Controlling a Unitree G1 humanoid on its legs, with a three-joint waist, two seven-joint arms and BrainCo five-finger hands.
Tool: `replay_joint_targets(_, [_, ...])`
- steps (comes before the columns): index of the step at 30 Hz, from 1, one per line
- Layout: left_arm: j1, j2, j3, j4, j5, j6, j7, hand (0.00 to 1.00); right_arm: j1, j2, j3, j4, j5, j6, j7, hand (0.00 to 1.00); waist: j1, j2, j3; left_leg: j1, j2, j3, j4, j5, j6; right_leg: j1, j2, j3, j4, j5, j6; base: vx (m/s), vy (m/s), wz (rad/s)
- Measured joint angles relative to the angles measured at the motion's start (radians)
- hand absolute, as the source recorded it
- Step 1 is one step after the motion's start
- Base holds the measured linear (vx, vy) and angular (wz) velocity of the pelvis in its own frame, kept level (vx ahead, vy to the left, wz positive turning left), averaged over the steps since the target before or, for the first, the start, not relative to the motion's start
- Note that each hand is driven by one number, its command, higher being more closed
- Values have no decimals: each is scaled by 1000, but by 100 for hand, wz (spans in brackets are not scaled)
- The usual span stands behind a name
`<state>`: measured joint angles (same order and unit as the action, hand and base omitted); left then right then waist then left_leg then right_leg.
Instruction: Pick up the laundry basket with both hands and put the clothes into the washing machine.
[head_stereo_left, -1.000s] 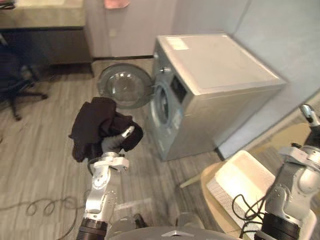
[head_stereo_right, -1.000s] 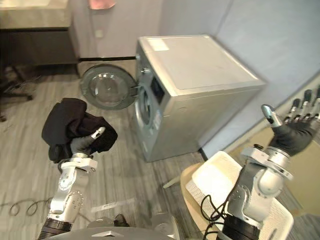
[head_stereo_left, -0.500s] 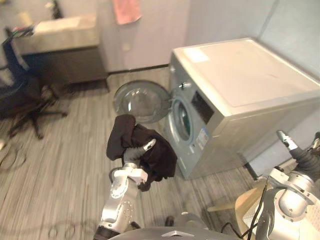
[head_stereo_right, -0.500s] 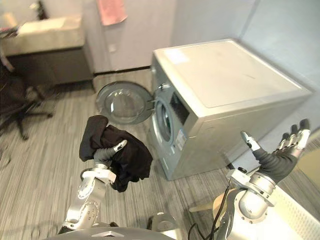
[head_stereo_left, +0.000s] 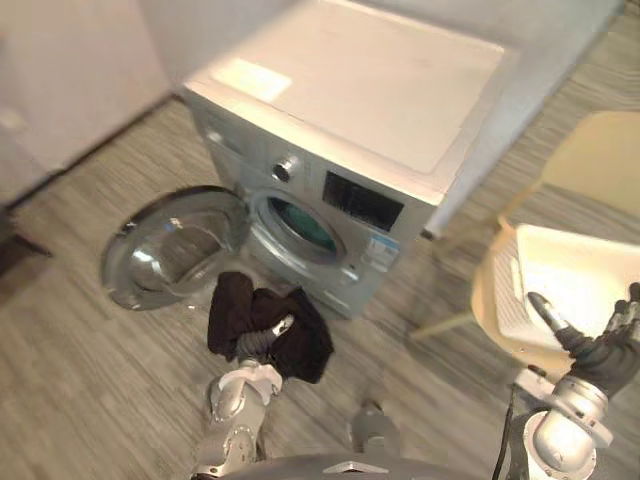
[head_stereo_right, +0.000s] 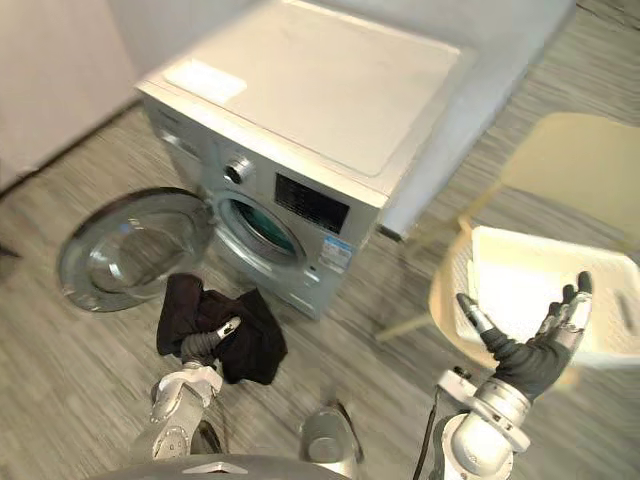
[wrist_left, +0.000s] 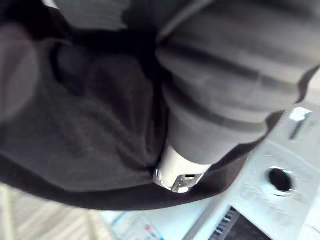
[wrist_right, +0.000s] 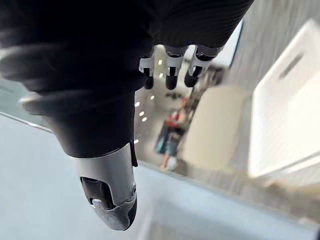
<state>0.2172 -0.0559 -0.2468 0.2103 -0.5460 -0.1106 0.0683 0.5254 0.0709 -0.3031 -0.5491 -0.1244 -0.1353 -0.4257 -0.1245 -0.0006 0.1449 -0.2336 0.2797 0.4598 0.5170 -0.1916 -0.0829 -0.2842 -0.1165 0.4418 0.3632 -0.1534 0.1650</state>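
Clothes: a bundle of black clothes (head_stereo_left: 232, 308) is held low above the floor (head_stereo_left: 70, 390), just in front of the washing machine (head_stereo_left: 370, 90) and slightly to the left of its opening.
Left hand: the left hand (head_stereo_left: 258, 345) has its fingers curled into the black bundle. In its wrist view the dark cloth wraps round the thumb (wrist_left: 179, 175).
Laundry basket: the white laundry basket (head_stereo_right: 535, 262) rests on a pale chair (head_stereo_right: 442, 298), to the right of the machine and apart from both hands.
Right hand: the right hand (head_stereo_right: 528, 358) is raised near the basket, clear of it. Its fingers (wrist_right: 169, 66) are straight and spread and hold nothing.
Washing machine door: the round door (head_stereo_left: 170, 245) stands swung fully open to the left, next to the clothes.
Drum opening: the opening (head_stereo_left: 300, 225) is unobstructed, and its interior looks dark green.
Controls: a dial (head_stereo_left: 287, 167) and a dark display panel (head_stereo_left: 363, 200) sit on the front, above the opening.
Labels: a small sticker (head_stereo_left: 378, 250) is on the front and a white patch (head_stereo_left: 250, 75) on the lid. The print on both is too small to make out.
Hidden: the left hand's fingers are mostly buried in cloth, and the far side of the machine is cut off at the frame edge.
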Motion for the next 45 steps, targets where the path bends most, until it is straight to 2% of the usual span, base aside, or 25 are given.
replay_joint_targets(5, [-17, 14, -2, 2, -24, -52, 44, 100, 0, -1, 50, 383, 9, 31, -22, 0, 15, 2, 17, 94, 20, 249, 10, -61, 12, -96, 20, -11, -51, 148, -15, 141, 242, -151])
replay_joint_targets(6, [-18, 13, 14, 3, -43, -59, 55, 100, -1, -3, 75, 452, 11, 36, -22, 0, 20, 23, 35, 103, 57, 302, 77, -57, 15, -104, 15, -118, -72, 196, -63, 169, 143, -158])
replay_joint_targets(7, [-32, 22, 31, 8, -52, -67, 58, 100, -15, -3, 93, 496, 11, 37, -21, 0, 26, 19, 59, 78, 95, 313, 152, -82, 0, -104, -5, -227, -89, 222, -97, 90, 74, -159])
replay_joint_targets(8, [-72, 26, 43, 24, -69, -76, 60, 100, -30, -1, 107, 556, 16, 48, -10, 0, 37, 42, 64, 65, 86, 318, 20, -125, -42, -112, -25, -368, -122, 243, -111, 18, 36, -125])
replay_joint_targets(9, [-88, 16, 49, 28, -78, -81, 60, 100, -43, -13, 113, 579, 19, 53, 0, 0, 41, 52, 73, 82, 84, 335, -61, -113, -30, -124, -20, -431, -120, 248, -102, -22, 64, -123])
replay_joint_targets(10, [-126, 28, 86, 55, -88, -90, 66, 100, -87, -11, 153, 629, 21, 64, 15, 0, 39, 21, 90, 105, 60, 393, -68, -109, -18, -165, -46, -485, -92, 256, -88, -16, 85, -97])
replay_joint_targets(13, [-180, 35, 108, 96, -109, -91, 94, 100, -127, -16, 246, 646, 24, 65, 74, 0, 29, 30, 143, 122, 58, 417, -76, -110, -17, -240, -60, -567, 15, 301, -95, 21, 74, -49])
replay_joint_targets(14, [-208, 32, 122, 115, -109, -97, 101, 100, -150, -32, 298, 652, 42, 65, 98, 0, 30, 27, 165, 136, 57, 417, -83, -110, -17, -273, -47, -582, 31, 226, -88, 46, 58, -15])
replay_joint_targets(15, [-216, 31, 130, 129, -110, -98, 104, 100, -157, -43, 331, 654, 46, 64, 112, 0, 30, 22, 165, 136, 54, 416, -79, -110, -17, -267, -43, -588, 5, 224, -96, 68, 10, 27])
replay_joint_targets(16, [-245, 32, 139, 161, -109, -98, 108, 100, -163, -52, 384, 654, 49, 59, 138, 0, 30, -7, 176, 136, 43, 403, -51, -113, -16, -244, -51, -593, -22, 226, -108, 87, -50, 44])
replay_joint_targets(17, [-259, 23, 151, 177, -109, -98, 113, 100, -176, -57, 405, 656, 50, 56, 150, 0, 36, -12, 191, 133, 52, 387, -18, -116, -11, -229, -66, -612, -13, 175, -89, 202, -148, 39])
replay_joint_targets(18, [-295, -3, 192, 201, -109, -104, 127, 100, -221, -72, 457, 650, 58, 52, 169, 0, 51, 0, 225, 102, 120, 356, 107, -113, 0, -227, -58, -635, 37, 137, -93, 228, -190, 31])
replay_joint_targets(19, [-331, -12, 214, 203, -110, -106, 149, 100, -247, -89, 511, 623, 74, 42, 185, 0, 44, 14, 261, 36, 211, 284, 287, -73, 65, -213, -49, -672, 102, 87, -107, 230, -196, 29])
replay_joint_targets(20, [-347, -13, 225, 205, -111, -106, 162, 100, -249, -95, 543, 603, 84, 38, 186, 0, 45, 12, 282, 0, 254, 235, 381, -29, 122, -197, -45, -685, 133, 60, -114, 155, -163, 34])
replay_joint_targets(21, [-396, -13, 267, 229, -117, -114, 192, 100, -251, -109, 614, 560, 97, 18, 186, 0, 71, -2, 312, -151, 327, 57, 592, 96, 152, -180, -45, -698, 215, 9, -141, 94, -92, 19])
replay_joint_targets(22, [-423, -13, 282, 239, -118, -119, 210, 100, -255, -115, 625, 551, 101, 7, 186, 0, 73, -10, 317, -211, 321, 7, 623, 62, 119, -187, -57, -701, 237, -8, -139, 64, -43, 15])
replay_joint_targets(23, [-438, -14, 290, 243, -118, -122, 219, 100, -257, -118, 629, 547, 104, 1, 186, 0, 73, -15, 320, -240, 315, -10, 632, 49, 113, -194, -63, -701, 250, -16, -140, 38, 71, 37])
replay_joint_targets(24, [-532, -44, 348, 255, -119, -144, 266, 100, -275, -122, 641, 537, 130, -18, 184, 0, 74, -39, 335, -396, 281, -48, 600, 6, 119, -252, -111, -701, 337, -49, -140, 27, 64, 36])
replay_joint_targets(26, [-619, -49, 372, 279, -120, -154, 303, 100, -297, -124, 651, 557, 147, -21, 180, 0, 75, -49, 360, -452, 255, -32, 418, 35, 136, -301, -146, -684, 417, -75, -116, 1, 200, 20])
replay_joint_targets(27, [-641, -51, 377, 285, -121, -158, 314, 100, -297, -138, 658, 563, 163, -24, 175, 0, 76, -50, 361, -440, 243, -11, 297, 114, 139, -325, -152, -663, 449, -94, -90, -1, 243, 13])
replay_joint_targets(28, [-678, -58, 393, 289, -125, -165, 325, 100, -311, -131, 669, 585, 181, -26, 172, 0, 67, -81, 368, -434, 180, 12, 258, 49, 82, -378, -181, -612, 501, -143, -47, 17, 126, 40])
replay_joint_targets(30, [-744, -53, 404, 273, -130, -173, 345, 100, -354, -115, 682, 607, 199, -21, 155, 0, 71, -87, 397, -491, 146, 15, 263, 44, 89, -441, -195, -554, 518, -167, -50, 6, 48, 42])
replay_joint_targets(32, [-769, -13, 449, 257, -150, -192, 373, 100, -371, -101, 688, 588, 210, -38, 157, 0, 71, -89, 399, -591, 183, 1, 377, -6, 92, -543, -191, -520, 602, -192, -13, -35, -1, -14])
replay_joint_targets(35, [-857, 65, 481, 216, -159, -194, 393, 100, -371, -107, 641, 566, 218, -44, 160, 0, 60, -89, 400, -754, 236, -35, 511, -52, 95, -703, -173, -492, 723, -224, -11, -91, -4, -19])
replay_joint_targets(45, [-1193, 233, 516, 115, -160, -194, 430, 100, -339, -82, 612, 484, 231, -90, 215, 0, 40, -89, 408, -956, 273, -42, 570, -50, 118, -907, -146, -469, 761, -201, -12, -12, -19, -6])
